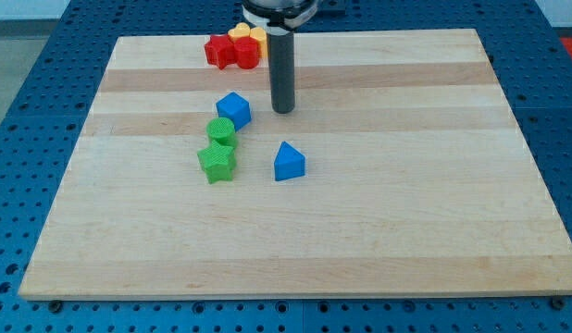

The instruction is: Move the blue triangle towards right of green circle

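The blue triangle (289, 162) lies near the board's middle. The green circle (221, 130) sits to its upper left, with a gap between them. My tip (283, 110) rests on the board above the blue triangle, well apart from it and to the right of a blue cube (234, 110). The tip touches no block.
A green star (217, 162) lies just below the green circle. The blue cube sits just above the green circle. Two red blocks (227, 52) and two yellow blocks (246, 36) sit together at the board's top edge, to the left of the rod. The wooden board (406, 231) lies on a blue perforated surface.
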Controlling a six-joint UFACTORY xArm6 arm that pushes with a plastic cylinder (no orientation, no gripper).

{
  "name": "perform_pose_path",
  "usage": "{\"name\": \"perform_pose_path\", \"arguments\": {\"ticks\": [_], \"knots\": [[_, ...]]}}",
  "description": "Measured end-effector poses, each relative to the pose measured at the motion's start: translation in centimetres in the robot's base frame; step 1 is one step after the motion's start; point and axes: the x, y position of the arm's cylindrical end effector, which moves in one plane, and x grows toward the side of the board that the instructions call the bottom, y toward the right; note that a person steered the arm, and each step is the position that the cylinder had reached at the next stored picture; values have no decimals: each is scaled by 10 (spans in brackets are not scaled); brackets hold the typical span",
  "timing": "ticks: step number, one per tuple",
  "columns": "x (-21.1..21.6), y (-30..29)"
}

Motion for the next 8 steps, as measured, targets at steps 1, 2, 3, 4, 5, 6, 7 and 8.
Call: {"name": "perform_pose_path", "arguments": {"ticks": [1,2,3,4,5,6,7,8], "knots": [[7,18],[37,82],[64,154],[111,202],[151,183],[158,138],[158,111],[135,102]]}}
